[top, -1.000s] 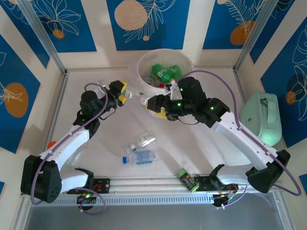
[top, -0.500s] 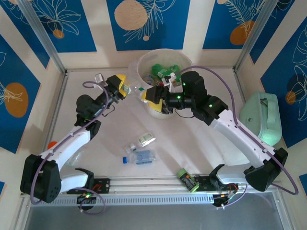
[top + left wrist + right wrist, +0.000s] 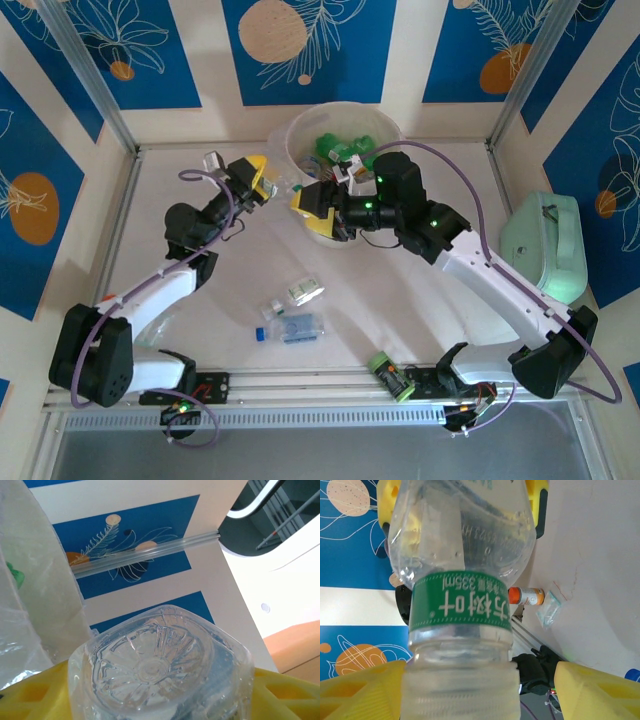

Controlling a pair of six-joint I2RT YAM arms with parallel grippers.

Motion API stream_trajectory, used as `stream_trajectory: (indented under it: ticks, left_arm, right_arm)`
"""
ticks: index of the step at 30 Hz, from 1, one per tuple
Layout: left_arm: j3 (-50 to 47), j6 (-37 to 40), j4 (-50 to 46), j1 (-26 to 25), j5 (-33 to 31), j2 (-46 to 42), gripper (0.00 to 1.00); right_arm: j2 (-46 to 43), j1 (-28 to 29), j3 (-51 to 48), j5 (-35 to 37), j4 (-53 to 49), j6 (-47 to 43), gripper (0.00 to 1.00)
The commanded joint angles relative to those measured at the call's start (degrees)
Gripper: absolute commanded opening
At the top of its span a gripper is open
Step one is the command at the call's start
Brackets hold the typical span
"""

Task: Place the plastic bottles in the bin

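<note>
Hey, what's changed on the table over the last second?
The left gripper carried its clear bottle slightly farther back, beside the bin. The right gripper swung leftward across the bin's front with its green-labelled bottle. Both kept their grip. The loose bottles on the table stayed put.

High rear overhead of the whole table [image 3: 400, 300]; wrist close-ups, the right one sharing it.

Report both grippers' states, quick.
Left gripper: closed on a clear bottle.
Right gripper: closed on a green-labelled bottle.
</note>
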Motion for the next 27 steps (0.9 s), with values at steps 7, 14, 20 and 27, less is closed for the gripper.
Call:
stream_trajectory:
  ticks: [7, 14, 20, 27]
  left_arm:
    - [2.2, 3.2, 2.6, -2.0, 2.2, -1.2, 0.57]
    - [3.0, 3.6, 3.2, -3.0, 3.0, -0.4, 0.56]
    - [2.7, 3.5, 3.5, -3.1, 2.5, 0.3, 0.55]
    - [3.3, 5.6, -2.6, -3.0, 2.0, -1.1, 0.84]
  right_arm:
    - [-1.0, 0.4, 1.0, 1.0, -0.7, -1.0, 0.75]
    - [-0.9, 0.3, 2.4, 0.8, -0.8, -1.3, 0.59]
    - [-1.2, 0.5, 2.6, 1.4, -2.3, -2.0, 0.46]
    - [-1.1, 0.3, 5.5, 3.1, -7.2, -5.9, 0.33]
